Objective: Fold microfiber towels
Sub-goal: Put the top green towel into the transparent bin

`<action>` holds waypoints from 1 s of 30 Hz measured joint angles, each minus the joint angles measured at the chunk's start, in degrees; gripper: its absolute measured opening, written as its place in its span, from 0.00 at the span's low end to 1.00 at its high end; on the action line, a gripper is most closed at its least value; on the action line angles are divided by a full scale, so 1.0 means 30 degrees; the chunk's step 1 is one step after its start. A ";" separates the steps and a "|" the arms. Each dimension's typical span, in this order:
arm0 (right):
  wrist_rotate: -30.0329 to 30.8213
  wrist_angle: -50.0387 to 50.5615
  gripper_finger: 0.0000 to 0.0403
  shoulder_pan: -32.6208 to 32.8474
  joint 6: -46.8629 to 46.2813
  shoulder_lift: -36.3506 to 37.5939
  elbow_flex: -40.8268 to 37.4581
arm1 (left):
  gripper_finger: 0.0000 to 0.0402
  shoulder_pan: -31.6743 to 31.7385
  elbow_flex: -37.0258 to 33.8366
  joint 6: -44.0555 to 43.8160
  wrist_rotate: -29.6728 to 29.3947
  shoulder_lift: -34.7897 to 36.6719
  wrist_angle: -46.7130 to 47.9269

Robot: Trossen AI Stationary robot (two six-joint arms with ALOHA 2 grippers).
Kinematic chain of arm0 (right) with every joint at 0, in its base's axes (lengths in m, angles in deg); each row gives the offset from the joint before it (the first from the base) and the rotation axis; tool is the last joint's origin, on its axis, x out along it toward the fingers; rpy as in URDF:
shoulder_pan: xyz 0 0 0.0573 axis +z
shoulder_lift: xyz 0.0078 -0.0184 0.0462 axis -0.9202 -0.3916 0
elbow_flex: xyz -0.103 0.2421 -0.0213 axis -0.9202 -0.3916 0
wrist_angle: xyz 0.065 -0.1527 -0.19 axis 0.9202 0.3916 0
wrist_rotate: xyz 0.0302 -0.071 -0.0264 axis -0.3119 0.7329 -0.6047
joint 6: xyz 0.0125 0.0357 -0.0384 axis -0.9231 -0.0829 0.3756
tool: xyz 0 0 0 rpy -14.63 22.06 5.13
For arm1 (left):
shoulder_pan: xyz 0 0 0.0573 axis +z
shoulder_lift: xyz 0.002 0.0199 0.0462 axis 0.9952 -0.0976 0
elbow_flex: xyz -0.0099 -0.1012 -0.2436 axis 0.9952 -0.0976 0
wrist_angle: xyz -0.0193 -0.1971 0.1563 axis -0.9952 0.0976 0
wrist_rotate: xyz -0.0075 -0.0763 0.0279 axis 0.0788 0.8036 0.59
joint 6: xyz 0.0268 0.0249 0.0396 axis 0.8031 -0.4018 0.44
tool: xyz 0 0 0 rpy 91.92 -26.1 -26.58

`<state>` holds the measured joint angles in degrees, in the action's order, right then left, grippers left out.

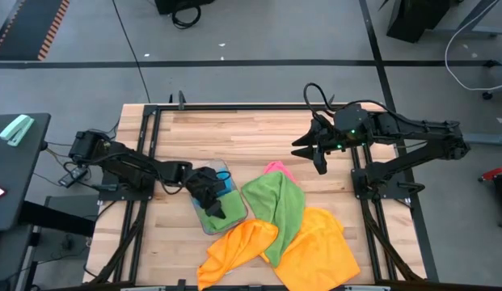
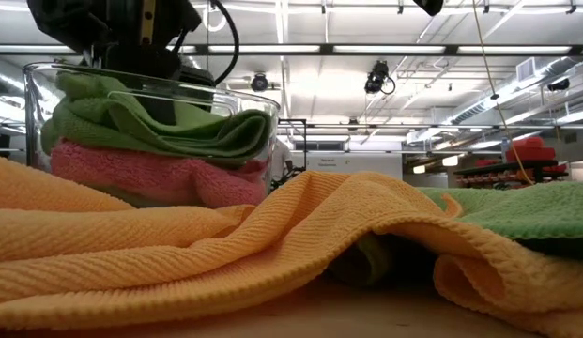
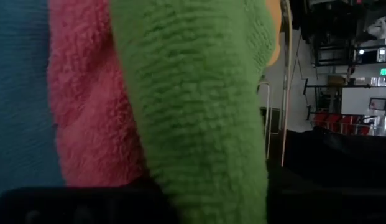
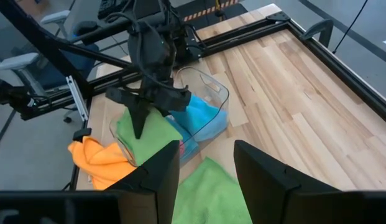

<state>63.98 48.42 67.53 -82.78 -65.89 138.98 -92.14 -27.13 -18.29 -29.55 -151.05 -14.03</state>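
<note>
Down at the folded green microfiber towel [image 4: 146, 134] in the clear plastic tray [image 4: 211, 87], the left gripper [image 4: 140, 115] has fingers slightly apart; the right gripper [image 4: 205, 174], fingers apart and empty, waits well off.

Left arm reaching in from table's left edge, forearm lying low, left gripper [image 1: 208, 196] pointing down, fingers [image 4: 138, 115] standing slightly apart. Right arm folding back at elbow over table's right side, right gripper [image 1: 311, 151] hanging in air, its fingers [image 4: 267, 171] standing apart, holding nothing.
</note>
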 joint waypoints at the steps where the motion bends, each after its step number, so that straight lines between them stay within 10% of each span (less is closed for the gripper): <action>1: 0.0000 -0.0007 0.40 0.0000 0.0000 0.0000 0.0000 | 0.31 -0.0078 0.0074 0.0237 -0.0042 0.0000 0.0061; 13: 0.0000 -0.0047 0.40 0.0000 0.0073 0.0000 0.0000 | 0.68 -0.0506 0.1993 0.2321 -0.1517 0.0018 0.3536; 30: -0.0226 -0.0730 0.40 0.1129 0.0885 -0.2461 -0.0255 | 0.68 -0.0994 0.7597 0.6732 -0.4845 0.0033 1.4404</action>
<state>63.30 46.23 70.92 -80.12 -73.28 138.22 -95.12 -4.34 1.90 -44.08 -150.95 29.18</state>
